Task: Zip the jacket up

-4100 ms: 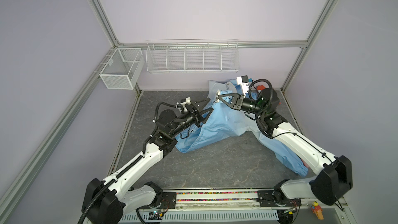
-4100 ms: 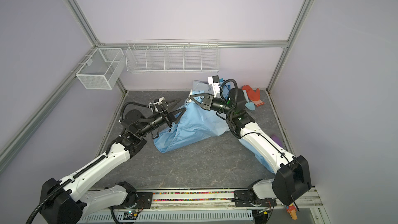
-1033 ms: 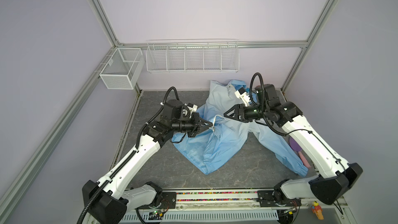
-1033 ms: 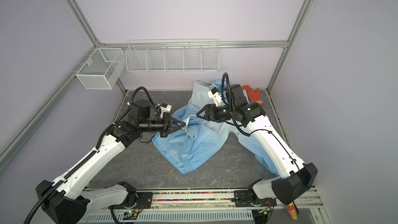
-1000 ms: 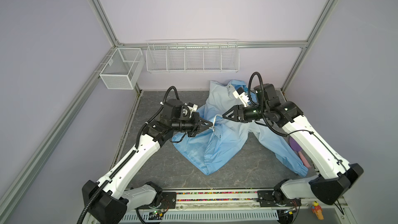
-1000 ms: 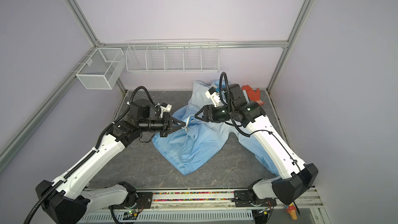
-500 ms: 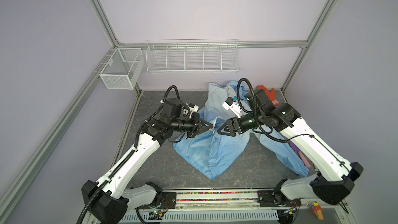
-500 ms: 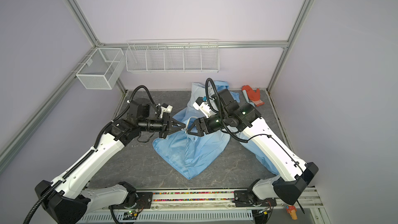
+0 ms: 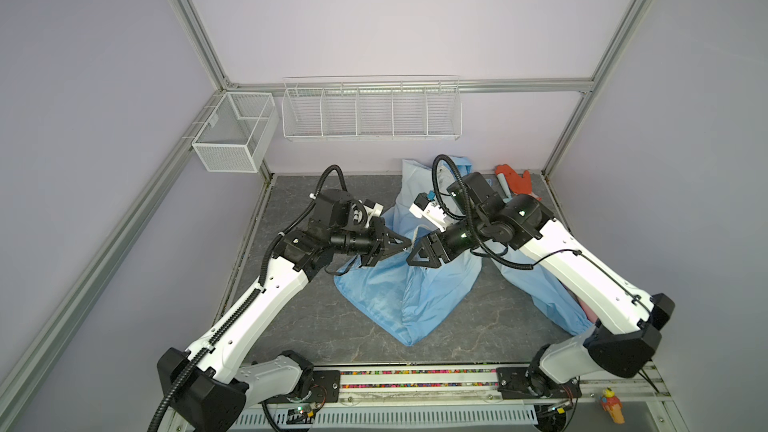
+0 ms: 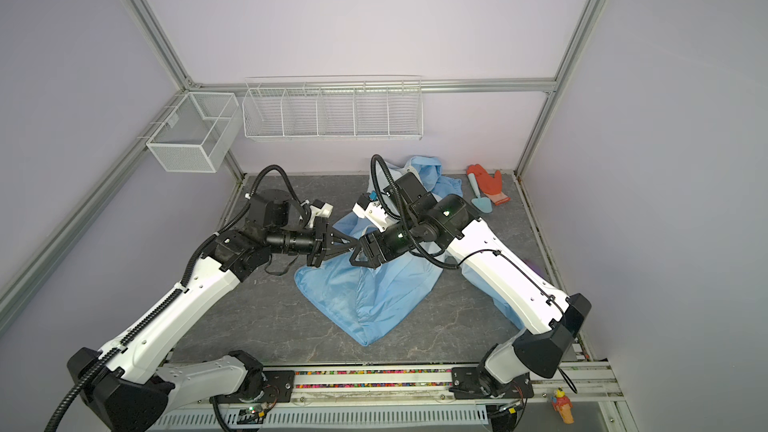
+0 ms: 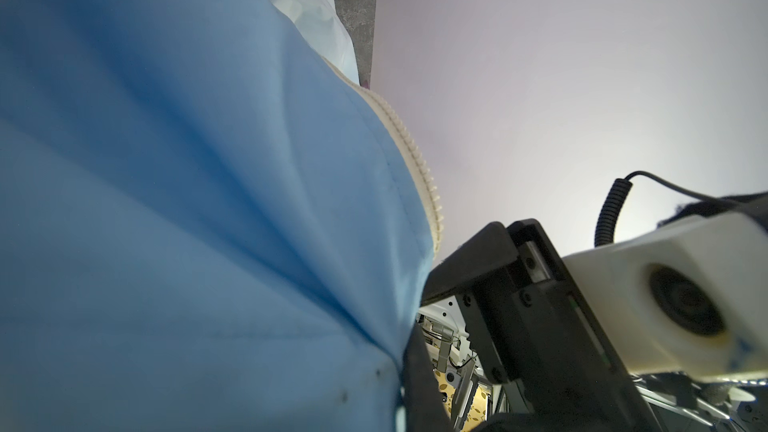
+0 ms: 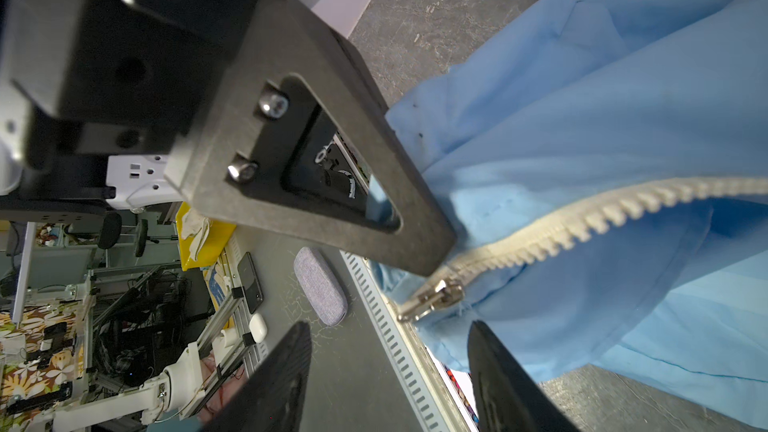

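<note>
Jacket: heaped on desk, front edge lifted. Left tool: clamped on jacket edge beside zipper slider. Right tool: jaws apart, slider just ahead of gap; zipper teeth run away from left tool.

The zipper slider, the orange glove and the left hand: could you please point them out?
zipper slider (image 12: 440, 295), right wrist view, metal body.
orange glove (image 10: 490, 187), a top view, palm.
left hand (image 9: 403, 242), a top view, closed fingertips.
</note>
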Controlling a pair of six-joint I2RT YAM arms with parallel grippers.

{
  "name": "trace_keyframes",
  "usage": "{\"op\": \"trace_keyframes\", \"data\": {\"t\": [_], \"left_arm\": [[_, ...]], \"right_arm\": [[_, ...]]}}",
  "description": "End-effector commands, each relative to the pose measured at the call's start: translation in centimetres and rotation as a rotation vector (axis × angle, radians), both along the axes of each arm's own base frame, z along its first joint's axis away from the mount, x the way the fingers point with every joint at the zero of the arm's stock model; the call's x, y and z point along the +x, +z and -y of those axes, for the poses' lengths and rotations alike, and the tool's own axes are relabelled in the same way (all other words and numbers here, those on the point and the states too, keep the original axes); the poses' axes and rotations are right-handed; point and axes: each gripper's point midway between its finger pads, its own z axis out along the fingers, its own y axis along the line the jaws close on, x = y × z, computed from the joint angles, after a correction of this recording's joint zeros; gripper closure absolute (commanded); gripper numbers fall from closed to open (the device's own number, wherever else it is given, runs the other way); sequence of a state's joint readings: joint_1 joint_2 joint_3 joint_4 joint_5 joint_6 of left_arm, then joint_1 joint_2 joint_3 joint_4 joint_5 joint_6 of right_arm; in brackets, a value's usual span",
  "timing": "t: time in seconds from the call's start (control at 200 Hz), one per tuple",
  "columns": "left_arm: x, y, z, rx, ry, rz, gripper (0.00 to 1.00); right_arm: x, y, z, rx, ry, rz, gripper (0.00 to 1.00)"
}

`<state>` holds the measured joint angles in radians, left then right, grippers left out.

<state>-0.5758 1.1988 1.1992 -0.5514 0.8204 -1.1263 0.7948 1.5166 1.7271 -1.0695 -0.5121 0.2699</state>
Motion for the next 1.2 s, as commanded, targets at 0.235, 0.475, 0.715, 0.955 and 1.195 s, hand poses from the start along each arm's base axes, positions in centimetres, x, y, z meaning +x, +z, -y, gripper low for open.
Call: {"op": "trace_keyframes", "data": {"t": [0.235, 0.475, 0.715, 0.955, 1.195], "left_arm": [[-0.7, 3.1, 0.0, -0.064, -0.021, 0.055, 1.0], [-0.9, 3.0, 0.1, -0.064, -0.027, 0.052, 1.0], [-1.0, 3.0, 0.1, -0.065, -0.029, 0.052, 1.0], [-0.9, 3.0, 0.2, -0.066, -0.028, 0.051, 1.0], [-1.1, 3.0, 0.2, -0.066, -0.03, 0.051, 1.0]], "right_arm": [[0.9, -1.1, 0.9, -0.09, -0.024, 0.061, 0.53], [1.7, -0.9, 0.9, -0.077, -0.065, 0.076, 0.57], [1.8, -0.4, 1.3, -0.054, -0.078, 0.069, 0.65], [1.8, -0.3, 1.5, -0.045, -0.083, 0.064, 0.75], [1.8, -0.1, 1.5, -0.028, -0.081, 0.06, 0.79]]}}
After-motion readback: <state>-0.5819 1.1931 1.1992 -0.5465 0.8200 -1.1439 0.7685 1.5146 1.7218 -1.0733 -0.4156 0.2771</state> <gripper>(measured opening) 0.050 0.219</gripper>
